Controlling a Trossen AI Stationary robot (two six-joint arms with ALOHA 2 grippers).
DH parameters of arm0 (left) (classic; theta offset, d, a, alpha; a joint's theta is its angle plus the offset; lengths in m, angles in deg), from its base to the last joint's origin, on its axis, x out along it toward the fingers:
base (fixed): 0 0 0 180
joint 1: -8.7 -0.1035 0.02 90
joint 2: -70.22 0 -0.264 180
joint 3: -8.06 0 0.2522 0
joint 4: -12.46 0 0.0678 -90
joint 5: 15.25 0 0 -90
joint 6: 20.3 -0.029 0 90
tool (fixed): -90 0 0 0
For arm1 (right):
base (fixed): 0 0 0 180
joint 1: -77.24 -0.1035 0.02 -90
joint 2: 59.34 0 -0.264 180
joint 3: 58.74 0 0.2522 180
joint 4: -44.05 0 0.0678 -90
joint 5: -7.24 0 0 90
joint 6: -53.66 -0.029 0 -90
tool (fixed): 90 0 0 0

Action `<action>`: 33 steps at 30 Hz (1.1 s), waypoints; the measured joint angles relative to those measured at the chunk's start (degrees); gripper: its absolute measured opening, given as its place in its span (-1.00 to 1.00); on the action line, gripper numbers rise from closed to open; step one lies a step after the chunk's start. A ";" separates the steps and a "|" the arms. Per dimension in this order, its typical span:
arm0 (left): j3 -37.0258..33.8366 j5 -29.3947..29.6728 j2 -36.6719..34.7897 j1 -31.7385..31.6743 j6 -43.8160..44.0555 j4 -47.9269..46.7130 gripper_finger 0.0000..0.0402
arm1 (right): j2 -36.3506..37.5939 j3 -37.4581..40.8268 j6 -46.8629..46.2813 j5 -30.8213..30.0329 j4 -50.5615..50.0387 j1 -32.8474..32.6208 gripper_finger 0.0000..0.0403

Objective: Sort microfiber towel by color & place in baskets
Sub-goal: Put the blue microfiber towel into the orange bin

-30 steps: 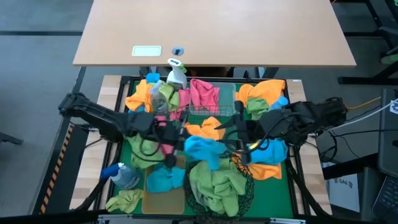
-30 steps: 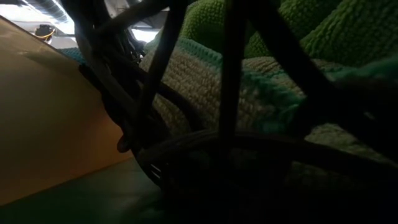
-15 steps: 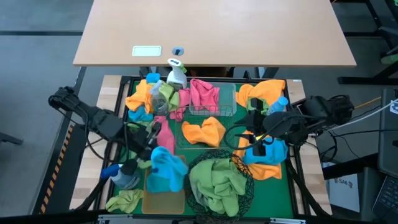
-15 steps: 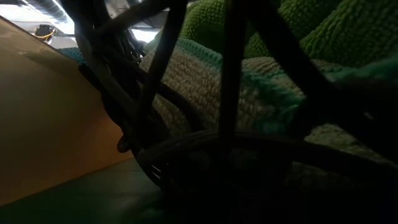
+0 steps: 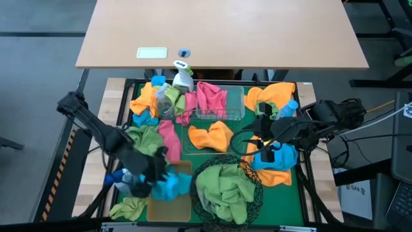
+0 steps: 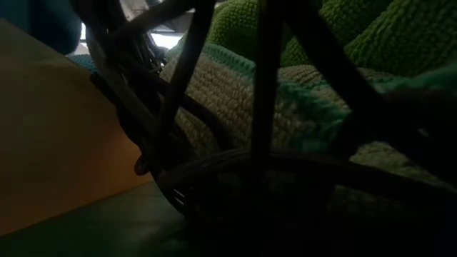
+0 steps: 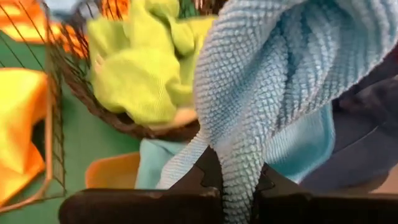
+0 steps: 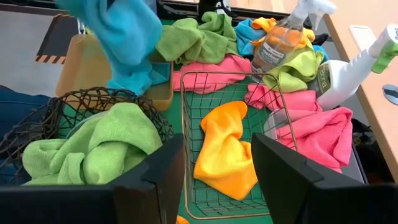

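Left end effector (image 7: 236, 186) clamped tight on a blue microfiber towel (image 7: 280, 81), seen in lower left of the high view hanging over the tan bin (image 5: 168, 207), beside the round black mesh basket (image 5: 252, 187) full of green towels (image 5: 222, 190). Right end effector (image 8: 217, 168) at mid-right of the high view, fingers spread wide, gripping nothing, poised to the right of the wire basket (image 8: 186, 112) containing an orange towel (image 8: 227, 146). Pink towels (image 8: 205, 65) and spray bottles (image 8: 277, 46) farther back on the green surface (image 7: 74, 143).
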 joint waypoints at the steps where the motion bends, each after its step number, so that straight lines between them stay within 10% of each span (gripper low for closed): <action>1: 0.00 -0.15 1.33 0.08 0.01 0.19 -0.97 | 0.01 0.00 0.00 0.00 0.00 0.00 -0.09; 15: -0.02 -13.54 15.65 2.83 0.01 15.74 -0.97 | 0.00 0.00 0.00 0.00 0.00 0.00 -0.09; 24: -0.04 -11.84 15.35 3.34 -0.47 20.99 -0.97 | 0.00 0.00 0.02 0.02 -0.02 0.00 -0.09; 33: -0.04 -0.31 15.37 3.32 -0.38 0.80 -0.97 | 0.00 0.00 0.02 0.04 -0.04 0.00 -0.09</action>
